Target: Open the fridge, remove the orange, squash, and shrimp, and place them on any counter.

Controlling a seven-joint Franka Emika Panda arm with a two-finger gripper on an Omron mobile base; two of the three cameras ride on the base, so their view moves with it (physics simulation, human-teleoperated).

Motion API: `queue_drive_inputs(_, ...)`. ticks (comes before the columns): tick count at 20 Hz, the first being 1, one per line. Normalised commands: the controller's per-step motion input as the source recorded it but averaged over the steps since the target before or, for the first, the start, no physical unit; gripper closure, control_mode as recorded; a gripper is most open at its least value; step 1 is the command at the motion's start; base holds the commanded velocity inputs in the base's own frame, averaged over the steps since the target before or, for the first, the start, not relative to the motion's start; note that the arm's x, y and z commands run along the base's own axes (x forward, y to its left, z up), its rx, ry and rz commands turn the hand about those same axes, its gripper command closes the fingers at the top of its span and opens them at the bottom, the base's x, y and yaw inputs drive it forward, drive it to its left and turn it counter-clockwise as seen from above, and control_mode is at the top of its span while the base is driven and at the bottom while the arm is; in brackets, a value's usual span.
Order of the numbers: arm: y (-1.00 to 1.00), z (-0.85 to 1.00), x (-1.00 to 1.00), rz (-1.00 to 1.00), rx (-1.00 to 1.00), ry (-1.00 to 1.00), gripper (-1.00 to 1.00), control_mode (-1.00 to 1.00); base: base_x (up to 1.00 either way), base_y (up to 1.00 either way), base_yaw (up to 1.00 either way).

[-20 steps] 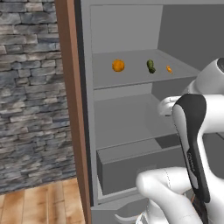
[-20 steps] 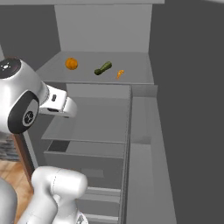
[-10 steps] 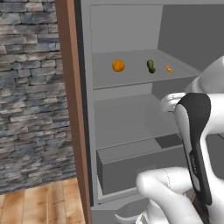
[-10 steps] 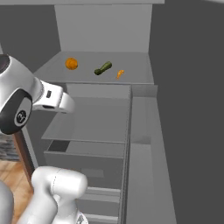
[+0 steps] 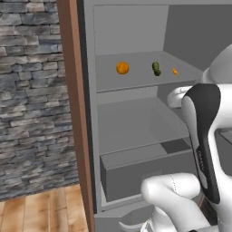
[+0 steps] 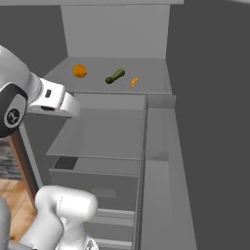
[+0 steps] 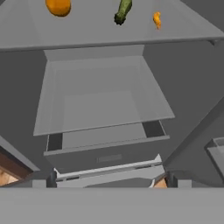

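Observation:
The fridge [image 5: 127, 27] stands open, its grey shelves bare to me. On the upper shelf lie the orange [image 5: 122, 68], the dark green squash [image 5: 156, 69] and the tiny shrimp [image 5: 175, 71] in a row; from the left they are the orange [image 6: 80, 71], the squash [image 6: 114, 76] and the shrimp [image 6: 134, 82]. My gripper [image 7: 107, 183] is open and holds nothing. It hangs in front of the middle shelf, below the orange [image 7: 58, 6], squash [image 7: 123, 11] and shrimp [image 7: 157, 19]. My white wrist [image 6: 58, 100] is level with the upper shelf's front edge.
A brown wooden panel [image 5: 72, 113] frames the fridge's left side, with a stone wall [image 5: 27, 90] and wood floor [image 5: 41, 213] beyond. A grey drawer [image 5: 145, 167] sits under the middle shelf. The open fridge door [image 6: 210, 122] rises on the right.
My hand has risen a little and drawn slightly back toward the arm's side. The food on the shelf has not moved.

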Motion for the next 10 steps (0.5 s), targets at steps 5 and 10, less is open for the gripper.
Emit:
queue_drive_inputs(5,-0.42,0.0,0.1,-0.05,0.0,-0.03,-1.0,-1.0,0.0,0.0,0.0)
queue_drive_inputs(10,-0.48,0.0,0.45,-0.1,-0.01,-0.12,-1.0,-1.0,0.0,0.0,0.0)
